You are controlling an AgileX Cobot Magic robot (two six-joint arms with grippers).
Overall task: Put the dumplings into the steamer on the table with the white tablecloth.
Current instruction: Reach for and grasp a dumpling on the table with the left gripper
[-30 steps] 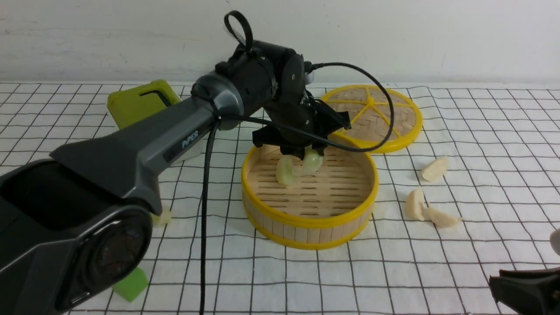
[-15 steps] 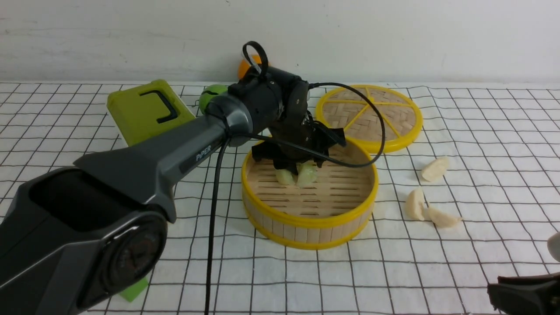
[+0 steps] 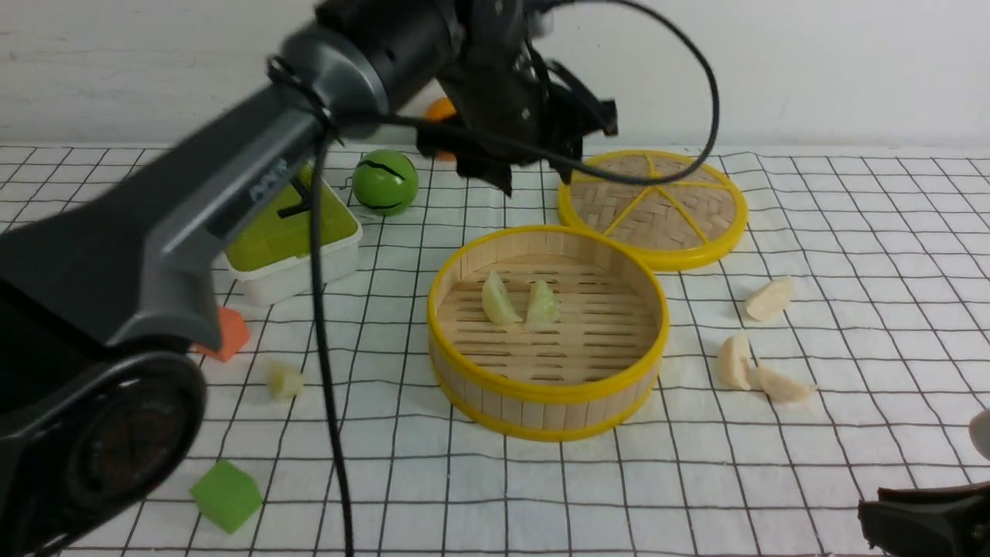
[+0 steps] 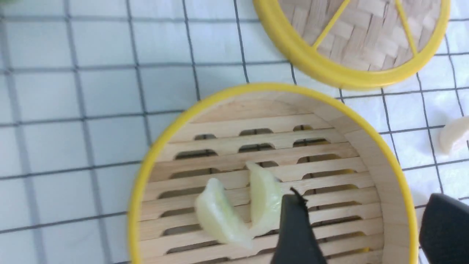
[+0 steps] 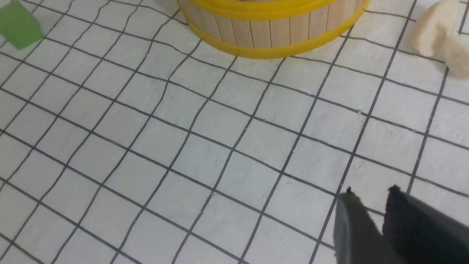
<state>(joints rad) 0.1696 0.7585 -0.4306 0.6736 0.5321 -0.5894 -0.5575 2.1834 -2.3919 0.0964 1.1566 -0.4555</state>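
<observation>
We see left gripper point(image 3: 535, 172) wide, empty over steamer point(image 3: 541, 391), right gripper point(image 5: 370, 192) narrow, empty; touching white dumplings point(image 3: 735, 362) beyond its fingers may skid if pinched.

**Bamboo, Plastic and Cloth, Seen Up Close**

The steamer point(image 3: 541, 410) is seen built of pale, matt bamboo slats, bound by glossy yellow plastic rims. The white tablecloth point(image 5: 220, 146) is shown as matt, faintly rough fabric, slightly wrinkled. A waxy, half-translucent sheen is carried by the green dumplings point(image 3: 499, 300), while the cream dumplings point(image 3: 769, 299) are seen duller. The woven lid point(image 3: 657, 205) is finished in matt plaited bamboo, and the left arm point(image 3: 155, 224) is cased in satin dark-grey plastic.
</observation>
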